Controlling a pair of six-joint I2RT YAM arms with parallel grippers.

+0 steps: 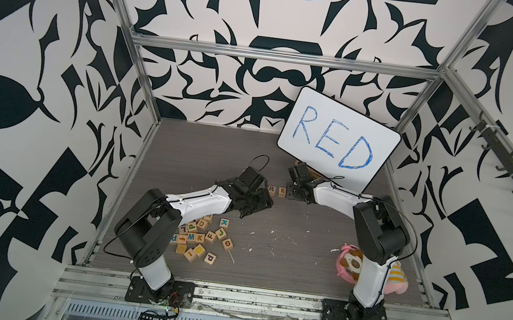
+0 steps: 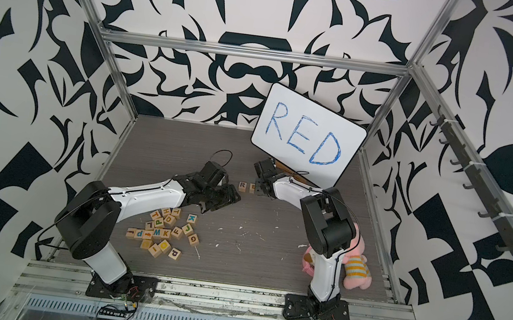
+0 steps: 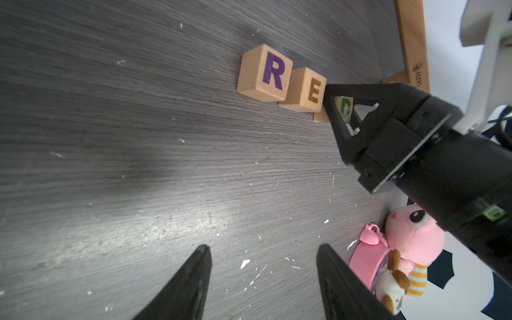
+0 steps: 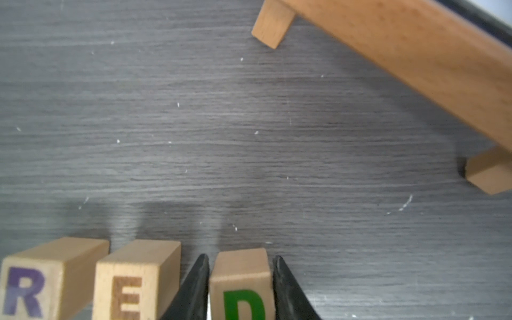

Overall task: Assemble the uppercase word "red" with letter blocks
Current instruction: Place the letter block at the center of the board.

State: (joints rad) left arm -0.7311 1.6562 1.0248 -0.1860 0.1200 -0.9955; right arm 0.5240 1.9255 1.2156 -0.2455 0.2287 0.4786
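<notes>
Three letter blocks lie in a row on the grey table: purple R point(image 4: 41, 277), brownish-red E point(image 4: 130, 277) and green D point(image 4: 241, 277). In both top views only R point(image 1: 272, 189) and E point(image 1: 281, 190) show, and D is hidden under my right gripper point(image 1: 289, 193). In the right wrist view my right gripper point(image 4: 241, 257) straddles D, one finger in the gap next to E, with a thin sliver of light between that finger and D. The left wrist view shows D point(image 3: 345, 106) resting on the table. My left gripper point(image 3: 261, 249) hovers open and empty, short of the row.
A pile of loose letter blocks point(image 1: 201, 237) lies near the left arm's base, a lowercase d block point(image 1: 210, 257) at its front. A whiteboard point(image 1: 338, 138) reading RED leans on a wooden stand point(image 4: 401, 55) behind the row. A pink plush toy point(image 1: 349, 260) sits by the right arm's base.
</notes>
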